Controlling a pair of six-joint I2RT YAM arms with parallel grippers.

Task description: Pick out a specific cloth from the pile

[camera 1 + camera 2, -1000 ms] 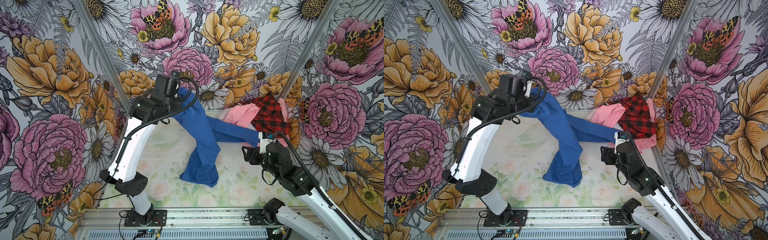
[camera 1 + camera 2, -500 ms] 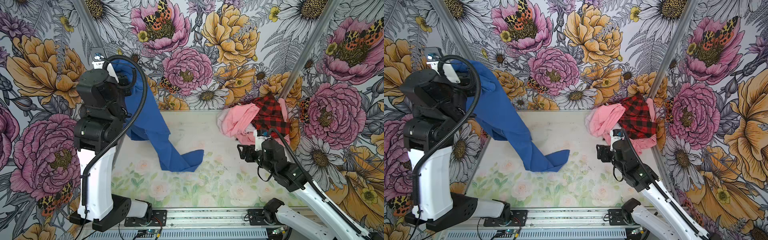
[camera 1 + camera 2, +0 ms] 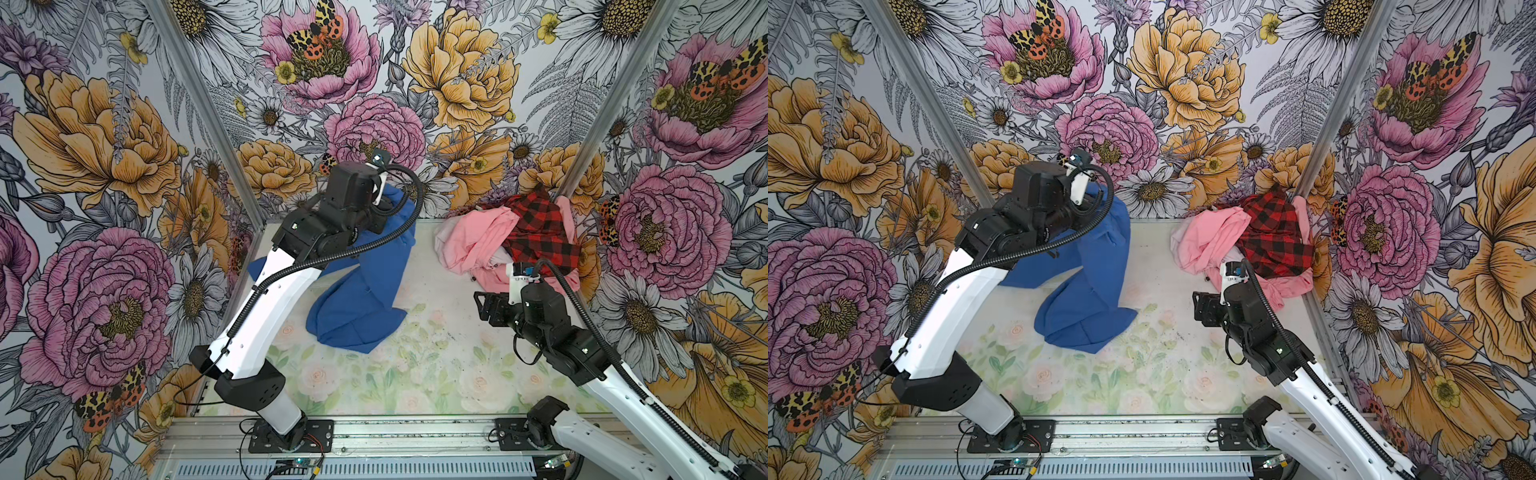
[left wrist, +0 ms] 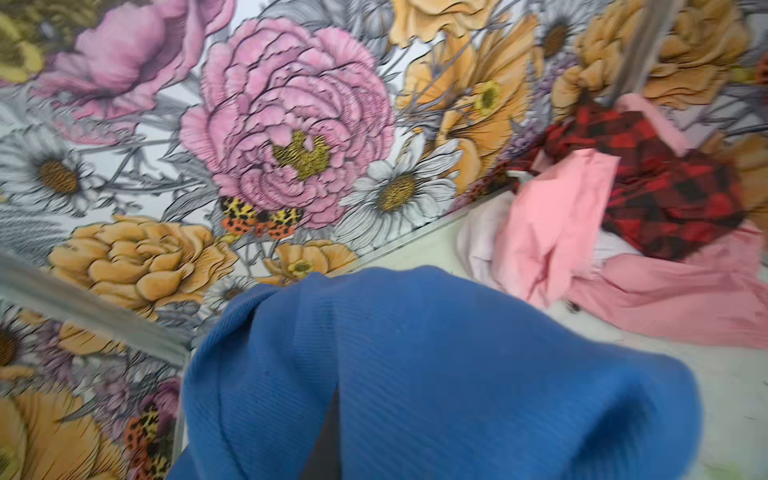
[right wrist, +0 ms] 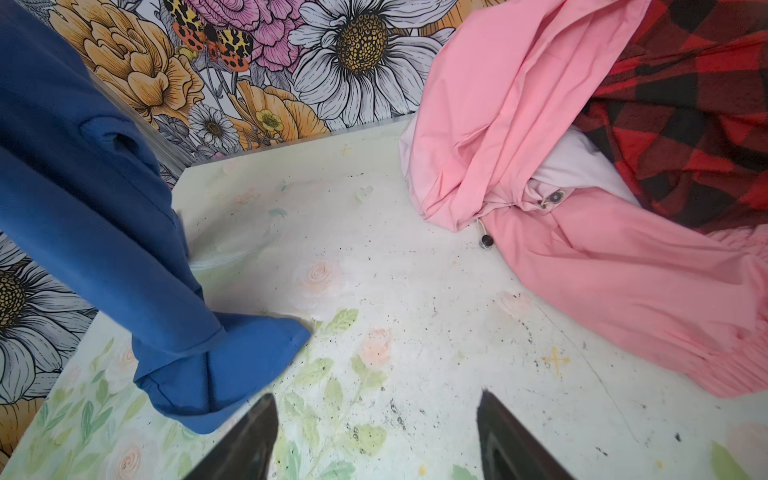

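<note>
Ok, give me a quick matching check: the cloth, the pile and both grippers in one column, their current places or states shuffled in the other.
1. the cloth
2. the pile
3. left gripper
4. right gripper

A. open, empty, over bare table
B. heaped in the far right corner
C. shut on the cloth, raised
D. hanging, lower end bunched on the table

Pairs: 1-D, 2-B, 3-C, 4-A.
</note>
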